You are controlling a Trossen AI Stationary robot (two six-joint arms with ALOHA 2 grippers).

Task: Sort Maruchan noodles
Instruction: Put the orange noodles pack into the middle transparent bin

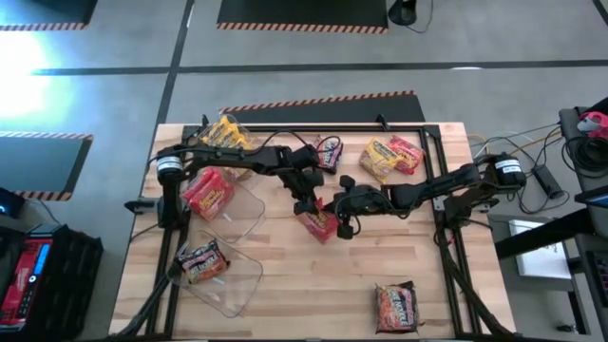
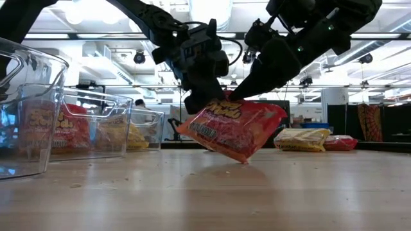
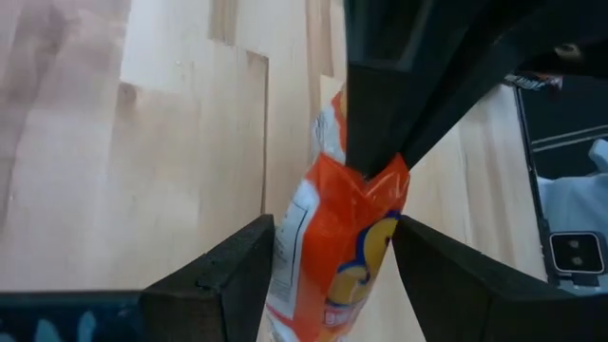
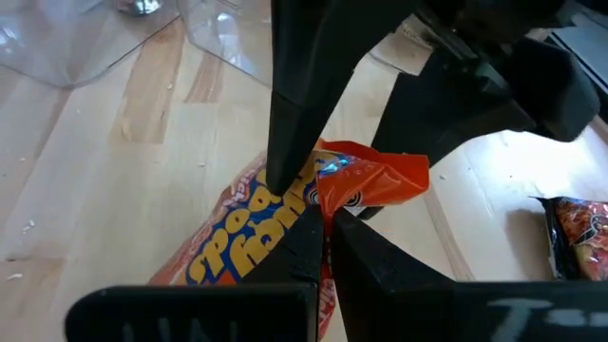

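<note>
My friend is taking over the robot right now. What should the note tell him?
Right gripper: shut on the red packet's edge, mid-table, packet tilted with one corner on the table.
Left gripper: open, its fingers either side of the same packet.
Done: packets sit in the three bins.
Left: this packet, a dark one behind, a yellow and red pair at back right, one at front right.
</note>
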